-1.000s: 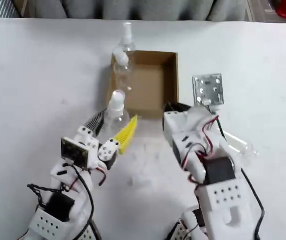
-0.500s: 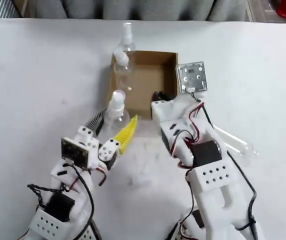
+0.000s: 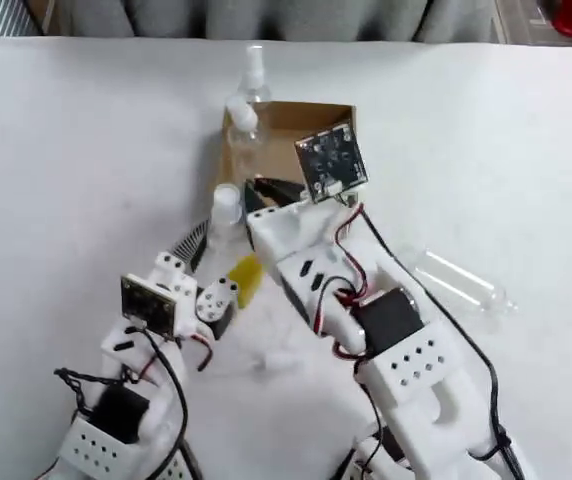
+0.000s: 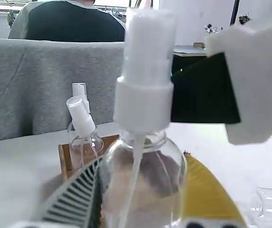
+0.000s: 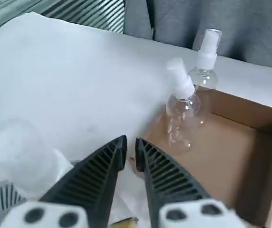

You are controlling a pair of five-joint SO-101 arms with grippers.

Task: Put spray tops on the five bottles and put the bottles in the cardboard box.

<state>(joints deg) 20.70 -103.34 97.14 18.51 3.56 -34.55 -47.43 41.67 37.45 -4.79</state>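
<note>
My left claw [image 3: 224, 250] is closed on a clear bottle [image 4: 145, 175]. The striped black finger is on one side of the bottle and the yellow finger is on the other side. The bottle stands up straight in the claw. It has a white spray top [image 4: 145, 71] on it. This bottle is just outside the cardboard box [image 3: 306, 118], by the left corner of the box that is nearest to my arms.

My right claw [image 5: 131, 154] holds nothing. Its two black fingers are almost together, with only a thin gap between them. The claw hangs over that same near left corner of the box, just beside the spray top of the held bottle. I cannot tell if it touches the top.

Inside the box, in the far left corner, a second bottle [image 5: 181, 114] stands tilted, and it has a spray top on. A third bottle [image 5: 204, 71] with a spray top stands up just behind it, also inside the box.

Another clear bottle [image 3: 461, 282] lies on its side on the white table [image 3: 86, 150], to the right of the box and nearer to my arms.

A small white thing [image 3: 278, 360] lies on the table well in front of the box, between my two arms. It is too blurry for me to say what it is.
</note>
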